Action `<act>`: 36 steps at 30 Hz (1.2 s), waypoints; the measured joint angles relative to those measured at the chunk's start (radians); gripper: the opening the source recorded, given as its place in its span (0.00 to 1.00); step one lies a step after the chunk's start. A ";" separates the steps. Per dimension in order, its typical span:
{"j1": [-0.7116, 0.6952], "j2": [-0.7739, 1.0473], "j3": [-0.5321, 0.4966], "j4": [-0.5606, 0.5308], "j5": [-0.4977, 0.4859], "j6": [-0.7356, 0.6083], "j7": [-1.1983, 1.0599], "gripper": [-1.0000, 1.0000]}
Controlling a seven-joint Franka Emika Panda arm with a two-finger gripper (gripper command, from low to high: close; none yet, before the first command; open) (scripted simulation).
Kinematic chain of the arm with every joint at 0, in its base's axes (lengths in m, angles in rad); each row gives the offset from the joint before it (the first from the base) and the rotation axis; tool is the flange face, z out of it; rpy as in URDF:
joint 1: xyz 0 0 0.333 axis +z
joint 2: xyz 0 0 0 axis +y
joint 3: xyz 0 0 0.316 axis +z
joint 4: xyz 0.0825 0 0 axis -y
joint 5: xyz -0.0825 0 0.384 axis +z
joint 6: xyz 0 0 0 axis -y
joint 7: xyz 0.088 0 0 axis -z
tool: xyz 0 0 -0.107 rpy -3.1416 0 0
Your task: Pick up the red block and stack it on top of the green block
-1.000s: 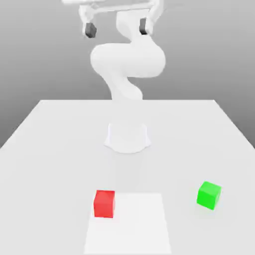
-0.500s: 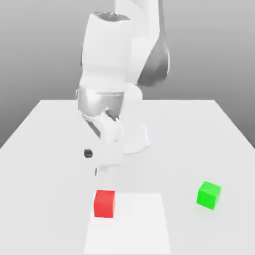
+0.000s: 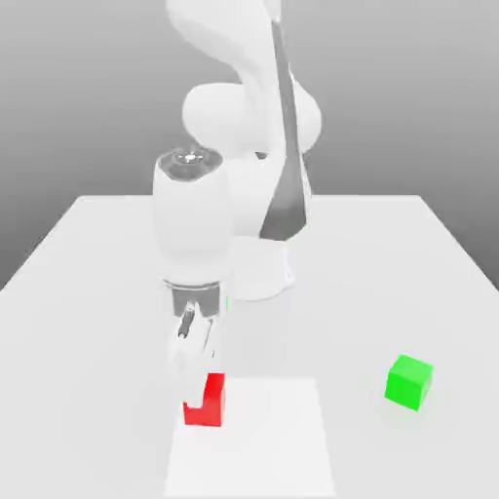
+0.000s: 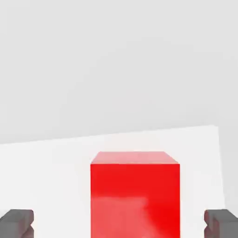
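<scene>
The fingers (image 4: 17, 224) are standing spread, holding nothing; red block (image 4: 135, 200) is sitting between them, green block (image 3: 409, 382) well apart.

Arm (image 3: 195, 219): bent, forearm running down from top centre, wrist upright at centre-left. Gripper (image 4: 119, 224): pointing down, lower left of exterior view; fingers wide open, apart.

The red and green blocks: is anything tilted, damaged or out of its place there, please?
Nothing stands out. The red block sits flat at the edge of the white sheet, the green block lies off it, turned at an angle, and both look whole.
</scene>
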 joint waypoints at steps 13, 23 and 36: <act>0.094 0.119 -0.127 0.012 -0.133 0.096 0.095 0.00; 0.028 -0.059 -0.009 -0.010 0.076 -0.044 -0.056 0.00; 0.258 -0.174 0.126 -0.002 0.164 -0.173 -0.387 0.00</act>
